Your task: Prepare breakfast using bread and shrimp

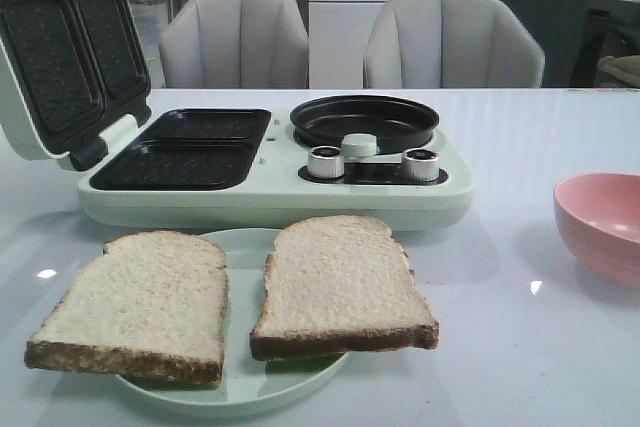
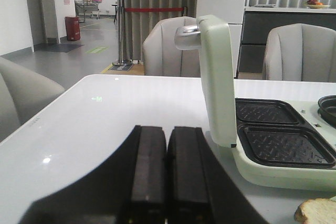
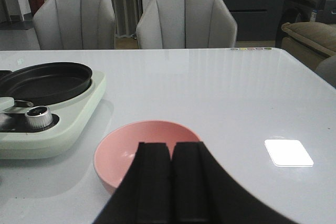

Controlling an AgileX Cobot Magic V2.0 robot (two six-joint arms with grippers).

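Bread is what you have nearest the front edge of the white glossy bench (image 1: 520, 137): two square slices of pale beige sandwich bread with brown crusts, the left slice (image 1: 135, 305) and the right slice (image 1: 340, 285), lying flat side by side with a narrow gap between them on a round pale green plate (image 1: 245, 387), both overhanging its rim. Just behind the plate you see the pale green breakfast maker (image 1: 280, 187), its hinged lid (image 1: 65, 52) tipped up and back at the left, baring two dark ribbed sandwich plates (image 1: 185, 147). To the right of those sits a round black pan (image 1: 364, 119), with two silver knobs (image 1: 325, 162) in front of it. Off to the right, well apart from the bread, stands a pink round bowl (image 1: 605, 222); you cannot see into it from the front, and no shrimp shows in any view. Your left gripper (image 2: 167, 171) hangs low over bare bench beside the raised lid, its black jaws slightly open and holding nothing; a corner of bread peeks into that wrist view. Your right gripper (image 3: 171, 182) hangs just before the pink bowl, jaws likewise slightly open and empty. Two grey upholstered chairs (image 1: 235, 37) stand behind the bench.
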